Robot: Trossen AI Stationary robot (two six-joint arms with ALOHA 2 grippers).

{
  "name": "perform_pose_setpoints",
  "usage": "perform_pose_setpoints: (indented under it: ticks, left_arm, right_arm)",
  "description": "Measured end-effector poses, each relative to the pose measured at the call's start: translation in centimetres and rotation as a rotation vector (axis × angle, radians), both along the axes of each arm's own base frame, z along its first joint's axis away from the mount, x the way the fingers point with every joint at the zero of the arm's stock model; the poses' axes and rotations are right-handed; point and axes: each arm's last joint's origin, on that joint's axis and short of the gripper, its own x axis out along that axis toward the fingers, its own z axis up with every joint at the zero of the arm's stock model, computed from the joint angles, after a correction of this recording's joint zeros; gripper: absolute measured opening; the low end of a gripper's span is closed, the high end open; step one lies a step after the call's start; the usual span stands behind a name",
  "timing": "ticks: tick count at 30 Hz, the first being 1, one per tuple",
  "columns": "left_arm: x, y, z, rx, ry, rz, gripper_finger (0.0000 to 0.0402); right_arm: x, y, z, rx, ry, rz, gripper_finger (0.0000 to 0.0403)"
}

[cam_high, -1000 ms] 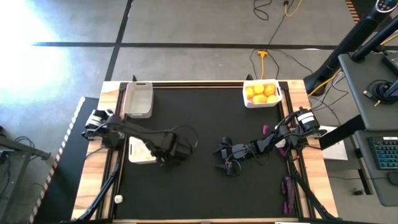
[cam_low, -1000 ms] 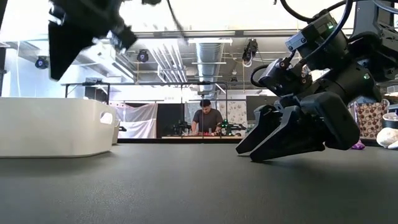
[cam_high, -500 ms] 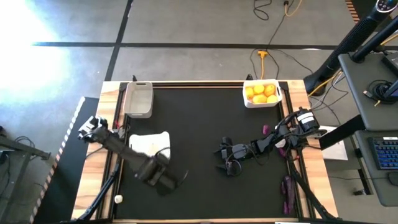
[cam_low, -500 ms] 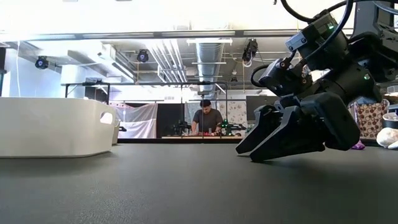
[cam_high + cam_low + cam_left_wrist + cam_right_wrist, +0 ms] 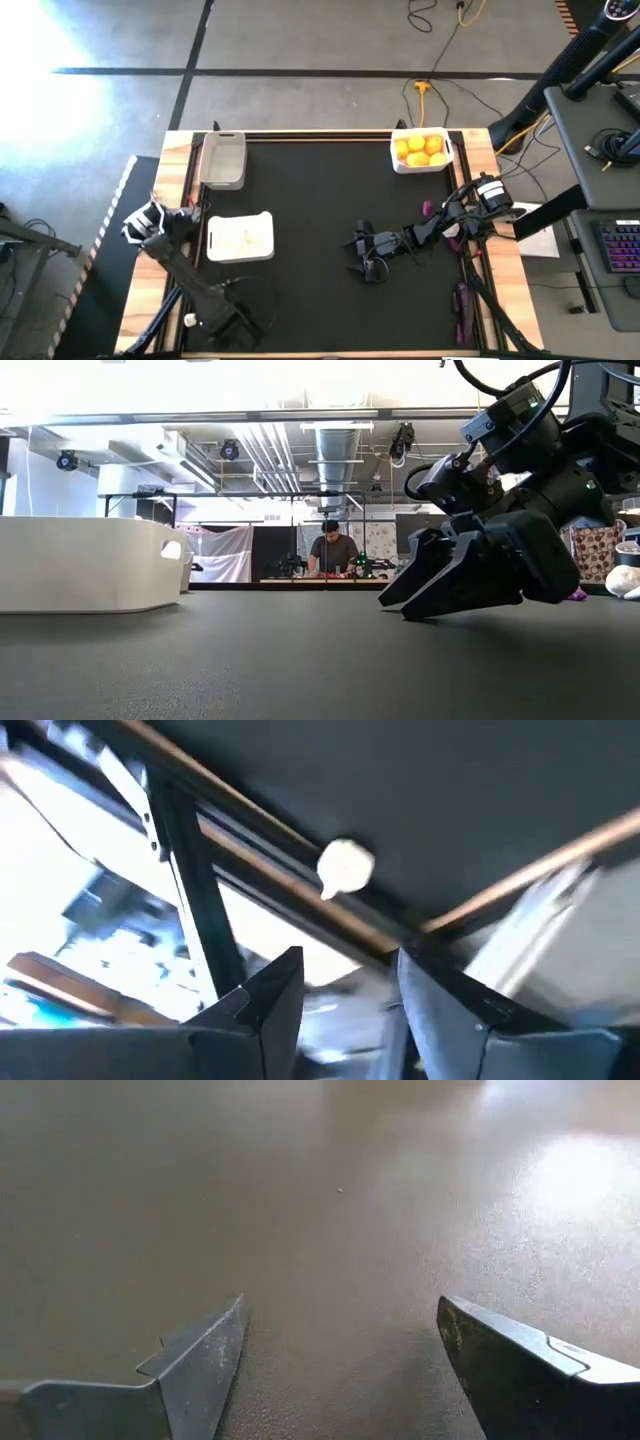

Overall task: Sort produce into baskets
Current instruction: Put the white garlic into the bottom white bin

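1. Garlic bulb lies on the table's near-left edge, outside any basket.
2. Left claw has swung from the white basket to beside the bulb, fingers parted, empty: pickup pending.
3. Right claw rests mid-table, released.

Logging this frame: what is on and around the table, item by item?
table: one, black mat with wooden border, centre.
grey bin: one, translucent grey, far left corner.
white basket: one, white, left side, contents unclear.
citrus basket: one, white, far right corner.
citrus: several, yellow and orange, in the citrus basket.
garlic bulb: one, whitish, near left wooden edge.
eggplants: several, purple, along the right edge.
person: one, dark top, room behind.
left gripper: open, near left corner, facing the garlic bulb.
right gripper: open, low over the mat's middle.
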Motion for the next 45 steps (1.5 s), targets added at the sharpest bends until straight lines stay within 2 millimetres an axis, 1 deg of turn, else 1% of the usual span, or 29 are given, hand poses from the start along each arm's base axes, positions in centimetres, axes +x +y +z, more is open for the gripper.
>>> perform_pose_setpoints:
  ticks: [2, 6, 10, 13, 19, 22, 25, 29, 33, 40, 45]
  left_arm:
    - [-0.5, -0.5, -1.0, -0.033, 0.021, -0.100, 0.0142]
    - [-1.0, -1.3, -3.3, -0.056, 0.072, -0.236, 0.0130]
    - [-1.4, -1.7, -5.2, -0.043, 0.126, -0.292, 0.0129]
    - [-1.6, -2.1, -6.1, -0.034, 0.147, -0.319, 0.0137]
    - [-2.3, -2.8, -6.7, 0.006, 0.139, -0.313, 0.0178]
    - [-2.7, -3.0, -7.4, -0.002, 0.123, -0.327, 0.0201]
    - [-3.1, -2.8, -8.2, -0.017, 0.132, -0.321, 0.0216]
    - [-3.3, -2.4, -9.3, -0.045, 0.125, -0.329, 0.0221]
    - [-3.7, -2.1, -9.9, -0.124, 0.115, -0.291, 0.0221]
    - [-4.0, -0.8, -9.2, -0.164, 0.087, -0.274, 0.0221]
    - [-3.9, -0.2, -9.4, -0.241, 0.052, -0.250, 0.0220]
  right_arm:
    - [0.0, 0.0, 0.0, -0.007, -0.001, 0.004, 0.0325]
    - [0.0, 0.0, 0.0, -0.009, -0.005, 0.006, 0.0325]
    - [0.1, 0.0, 0.1, -0.015, -0.013, 0.011, 0.0325]
    - [0.1, 0.0, 0.1, -0.014, -0.017, 0.011, 0.0325]
    - [0.1, 0.0, 0.2, -0.019, -0.022, 0.015, 0.0325]
    - [0.1, 0.0, 0.2, -0.021, -0.023, 0.016, 0.0325]
    - [0.1, 0.0, 0.2, -0.025, -0.024, 0.019, 0.0325]
    - [0.2, 0.0, 0.2, -0.034, -0.029, 0.024, 0.0325]
    - [0.2, 0.0, 0.3, -0.042, -0.032, 0.030, 0.0325]
    - [0.2, 0.0, 0.3, -0.047, -0.033, 0.032, 0.0325]
    - [0.2, 0.0, 0.3, -0.052, -0.034, 0.035, 0.0325]
